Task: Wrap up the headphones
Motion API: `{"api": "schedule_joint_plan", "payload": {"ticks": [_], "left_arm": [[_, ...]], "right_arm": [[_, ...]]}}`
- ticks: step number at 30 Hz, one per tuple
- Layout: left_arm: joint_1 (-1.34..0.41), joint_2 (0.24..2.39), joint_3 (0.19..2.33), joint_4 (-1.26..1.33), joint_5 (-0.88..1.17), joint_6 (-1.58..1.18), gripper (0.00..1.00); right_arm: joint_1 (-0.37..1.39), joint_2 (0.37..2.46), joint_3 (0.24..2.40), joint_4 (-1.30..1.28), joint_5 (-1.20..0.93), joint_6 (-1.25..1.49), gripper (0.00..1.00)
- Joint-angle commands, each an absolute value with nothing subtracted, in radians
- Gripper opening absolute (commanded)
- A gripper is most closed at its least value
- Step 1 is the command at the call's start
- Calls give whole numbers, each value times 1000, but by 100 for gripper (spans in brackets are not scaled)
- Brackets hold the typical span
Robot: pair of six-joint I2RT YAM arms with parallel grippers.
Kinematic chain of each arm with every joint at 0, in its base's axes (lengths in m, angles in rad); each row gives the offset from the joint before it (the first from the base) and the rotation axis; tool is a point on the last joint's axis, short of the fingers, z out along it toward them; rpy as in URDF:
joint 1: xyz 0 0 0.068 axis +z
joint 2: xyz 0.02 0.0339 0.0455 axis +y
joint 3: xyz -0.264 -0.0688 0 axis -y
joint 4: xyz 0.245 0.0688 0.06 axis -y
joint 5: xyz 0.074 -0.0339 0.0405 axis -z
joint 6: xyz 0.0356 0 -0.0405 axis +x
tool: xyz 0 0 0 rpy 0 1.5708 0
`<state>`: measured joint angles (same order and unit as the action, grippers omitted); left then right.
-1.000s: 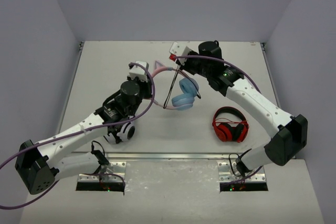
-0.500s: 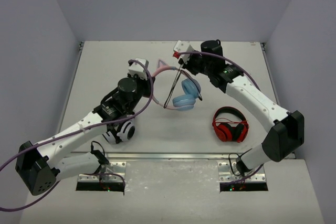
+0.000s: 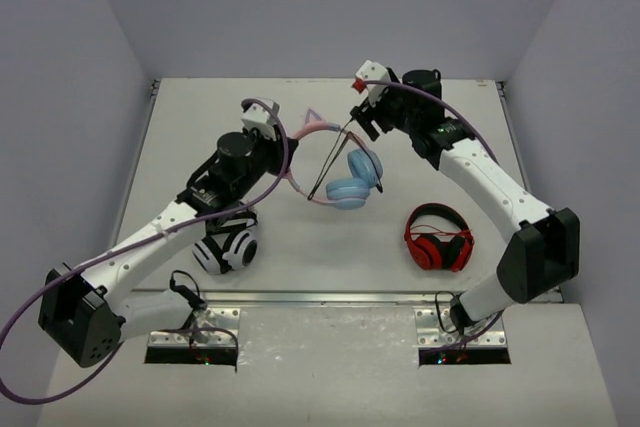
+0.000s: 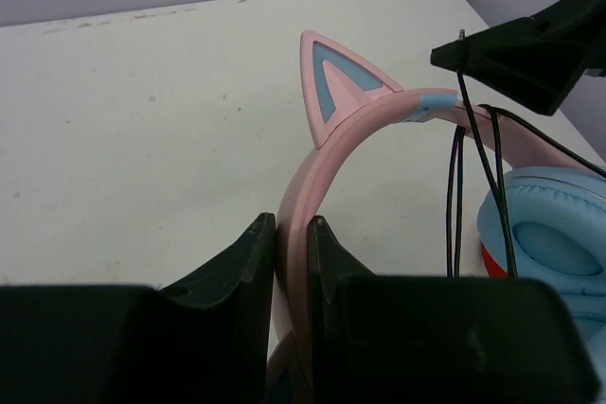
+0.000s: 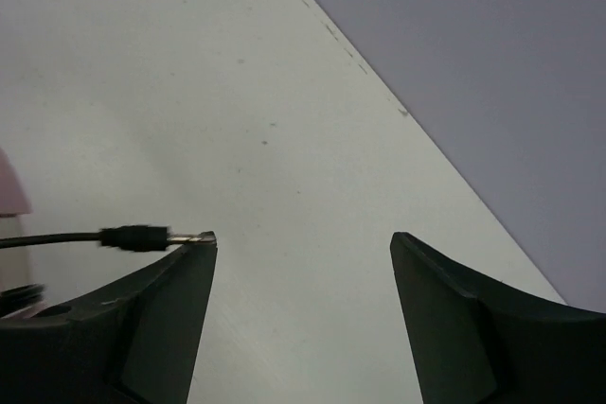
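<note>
Our left hand (image 4: 292, 234) stays clamped on the pink headband (image 4: 327, 163), holding the headphones (image 3: 348, 183) near the middle of the desk (image 3: 190, 117). Our right hand (image 5: 303, 237), nearly closed a second ago, now stands wide and sits farther toward the back edge. The black cable (image 3: 330, 159) runs straight up to it, its plug (image 5: 140, 236) merely touching one fingertip. We judge the cable end released, perhaps for a fresh grip, with the cable already wound around the headphones.
</note>
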<state>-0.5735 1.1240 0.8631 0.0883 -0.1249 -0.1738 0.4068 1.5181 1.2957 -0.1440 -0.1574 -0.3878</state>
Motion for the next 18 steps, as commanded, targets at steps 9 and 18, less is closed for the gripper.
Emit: {"api": "schedule_joint_plan", "payload": {"ticks": [9, 18], "left_arm": [[-448, 1181, 1003, 236, 143, -229, 0], [-318, 1390, 1183, 207, 445, -146, 0]], "right_arm": [[253, 1592, 1270, -18, -115, -196, 77], [118, 1657, 1385, -144, 0, 103, 79]]}}
